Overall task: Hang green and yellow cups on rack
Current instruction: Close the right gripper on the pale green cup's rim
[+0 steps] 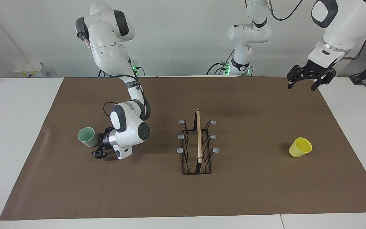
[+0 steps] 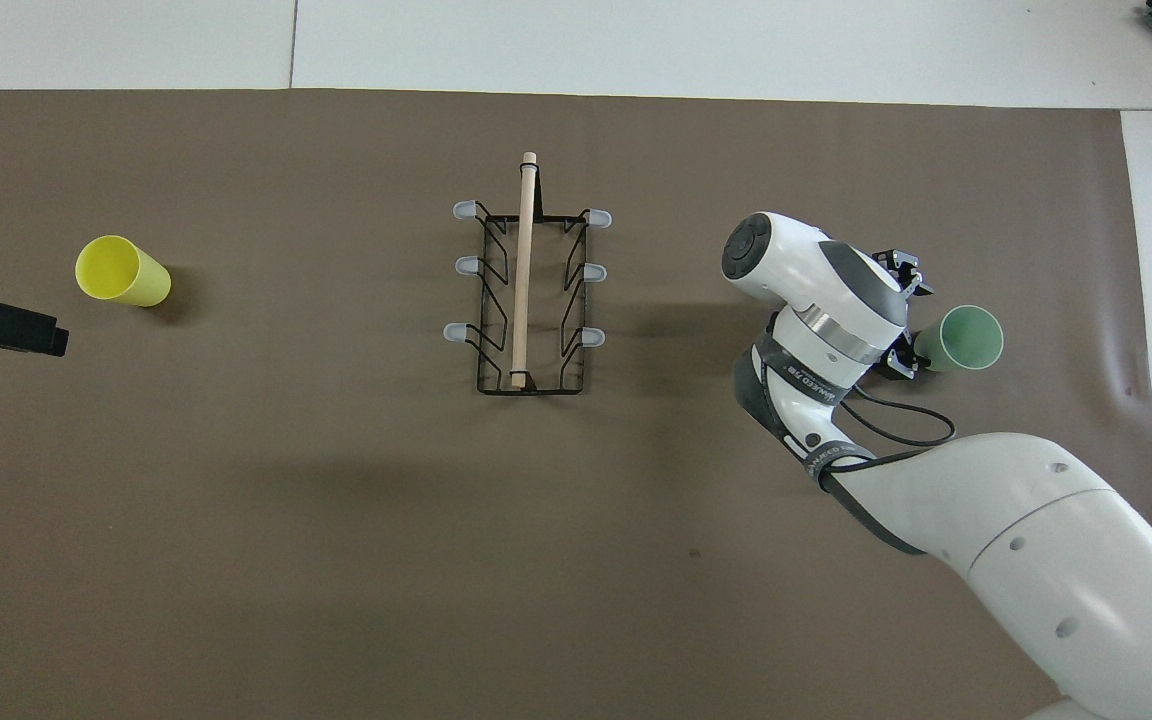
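My right gripper (image 1: pixel 102 143) is down low at the brown mat (image 1: pixel 253 197), just beside the pale mint green plastic tumbler (image 1: pixel 88 136), which stands upright with its mouth up toward the right arm's end of the table. My fingers are spread wide and hold nothing; one fingertip sits close against the tumbler's side, and from above the gripper (image 2: pixel 904 315) shows one finger on either side of the tumbler's (image 2: pixel 964 339) edge, though I cannot tell whether either finger touches it. My left gripper (image 1: pixel 310 78) waits in the air over the mat's edge at the left arm's end, fingers open and empty; only its dark tip (image 2: pixel 1 325) shows from above. The bright yellow plastic tumbler (image 1: pixel 300 147) stands upright on the mat near that end, alone. The black wire rack with grey-tipped prongs and a light wooden rod handle (image 1: pixel 198 144) stands mid-mat between the two tumblers, well apart from both, with all six prongs bare.
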Motion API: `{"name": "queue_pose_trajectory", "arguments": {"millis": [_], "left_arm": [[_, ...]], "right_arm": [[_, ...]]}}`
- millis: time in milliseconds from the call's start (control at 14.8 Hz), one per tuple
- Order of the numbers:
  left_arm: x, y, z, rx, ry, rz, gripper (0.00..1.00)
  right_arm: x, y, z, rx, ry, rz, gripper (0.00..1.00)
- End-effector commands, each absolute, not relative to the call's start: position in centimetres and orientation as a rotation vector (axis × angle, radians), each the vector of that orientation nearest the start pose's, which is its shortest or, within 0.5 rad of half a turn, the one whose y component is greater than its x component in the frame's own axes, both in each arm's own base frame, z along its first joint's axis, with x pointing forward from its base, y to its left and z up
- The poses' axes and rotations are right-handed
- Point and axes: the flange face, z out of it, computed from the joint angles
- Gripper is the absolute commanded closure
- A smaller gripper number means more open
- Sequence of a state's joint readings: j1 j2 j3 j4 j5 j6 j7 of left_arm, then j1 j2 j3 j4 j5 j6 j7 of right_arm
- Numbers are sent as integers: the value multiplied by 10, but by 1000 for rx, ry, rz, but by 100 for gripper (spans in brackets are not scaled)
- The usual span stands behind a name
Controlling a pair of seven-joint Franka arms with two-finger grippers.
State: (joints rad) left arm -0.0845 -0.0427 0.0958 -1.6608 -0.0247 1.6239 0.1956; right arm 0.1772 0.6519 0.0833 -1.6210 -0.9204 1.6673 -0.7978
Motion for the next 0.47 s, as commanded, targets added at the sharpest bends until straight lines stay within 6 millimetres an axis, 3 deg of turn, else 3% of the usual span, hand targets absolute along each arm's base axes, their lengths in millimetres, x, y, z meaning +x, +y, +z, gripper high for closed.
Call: {"name": "queue_pose_trajectory", "arguments": {"millis": [0, 406], "left_arm": [[541, 5, 613, -3161, 276, -2, 0], [541, 5, 613, -3161, 276, -2, 0]], "right_arm": [[629, 78, 244, 1678, 1594, -964, 0], [609, 74, 231, 1635, 1614, -997, 0]]}}
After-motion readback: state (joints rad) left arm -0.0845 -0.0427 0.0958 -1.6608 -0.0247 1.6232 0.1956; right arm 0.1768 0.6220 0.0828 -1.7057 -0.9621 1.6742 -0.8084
